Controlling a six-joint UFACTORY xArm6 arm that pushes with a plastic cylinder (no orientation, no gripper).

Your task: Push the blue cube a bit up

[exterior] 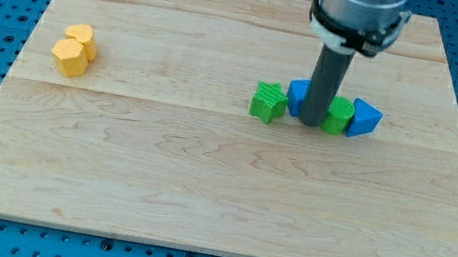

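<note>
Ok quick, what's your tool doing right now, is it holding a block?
Tool: my tip holds nothing; it is a plain rod that cannot open or close. It sits right in front of the blue cube, between the two green blocks.

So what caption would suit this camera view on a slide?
My tip rests among a green block, blue cube, second green block and blue wedge on the wooden board.

Rod upright, my tip (310,122) down on board, right-centre.
</note>
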